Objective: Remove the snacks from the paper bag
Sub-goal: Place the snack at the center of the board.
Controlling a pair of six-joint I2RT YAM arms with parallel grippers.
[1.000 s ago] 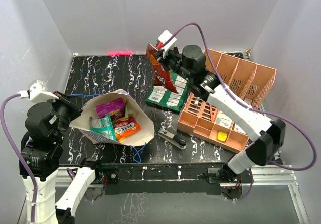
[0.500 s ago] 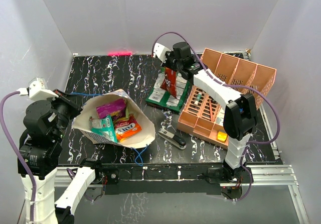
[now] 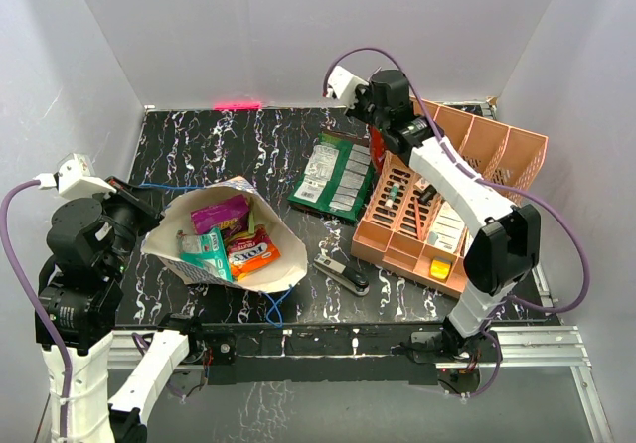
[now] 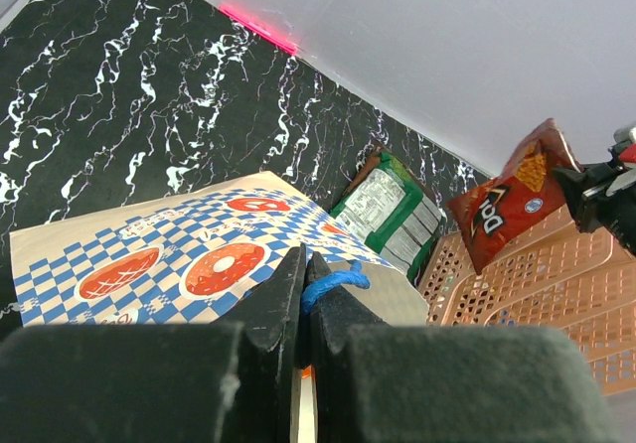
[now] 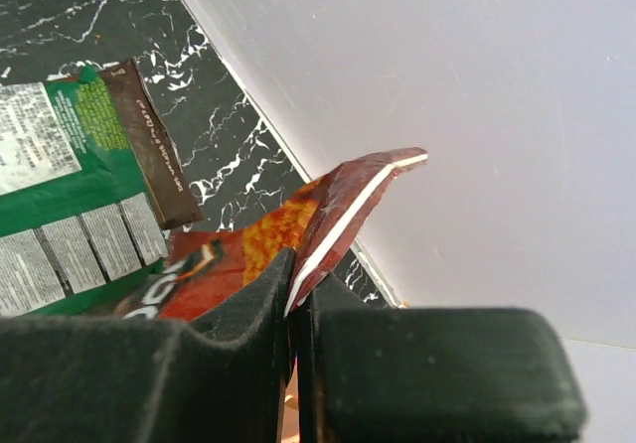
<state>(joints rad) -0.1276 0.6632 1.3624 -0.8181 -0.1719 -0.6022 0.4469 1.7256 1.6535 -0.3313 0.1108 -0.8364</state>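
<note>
The paper bag (image 3: 268,226) lies on its side at the front left, mouth toward the camera. Inside it are a purple packet (image 3: 219,210), a teal-green packet (image 3: 206,249) and an orange FOX'S packet (image 3: 250,255). My left gripper (image 3: 145,215) is at the bag's left edge, shut on its blue string handle (image 4: 335,279). My right gripper (image 3: 377,130) is shut on the top edge of a red Doritos packet (image 3: 379,152), which hangs above the table by the organiser's far left corner; it also shows in the right wrist view (image 5: 343,205). A green packet (image 3: 333,170) lies flat on the table.
The salmon-pink organiser (image 3: 497,160) with small bottles and boxes stands at the right. A black stapler (image 3: 341,274) lies in front of it, near the bag's mouth. White walls close the back and sides.
My right gripper has carried the red packet rightward and back, from above the green packet to the organiser's far left corner. The left gripper and bag have not moved.
</note>
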